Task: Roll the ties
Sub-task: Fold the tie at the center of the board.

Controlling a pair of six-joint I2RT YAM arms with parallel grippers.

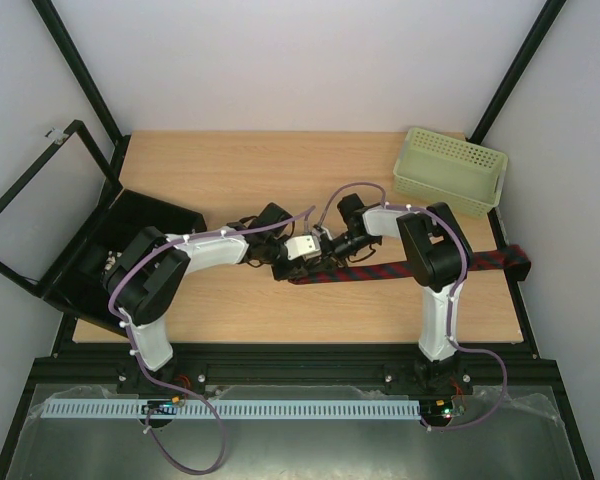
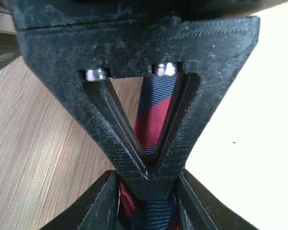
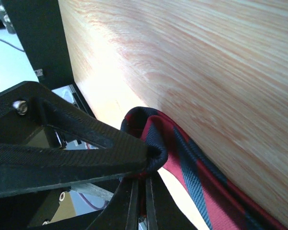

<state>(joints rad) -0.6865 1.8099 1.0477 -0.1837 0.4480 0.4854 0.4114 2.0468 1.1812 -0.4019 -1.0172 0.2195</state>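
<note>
Wood-grain table [image 1: 280,170] carries everything. Its far half gives the arms room to work, away from the black box [image 1: 100,255] at the left edge and the pale green perforated basket [image 1: 450,172] in the far right corner. Across the right half runs the dark red, navy-striped tie [image 1: 380,272], its far end draped over the right edge. Both grippers meet at its left end near mid-table. The left gripper [image 1: 283,262] is clamped narrowly on the cloth and the right gripper [image 1: 325,252] is pinched closed on a fold, probably to form the roll's first turn.
</note>
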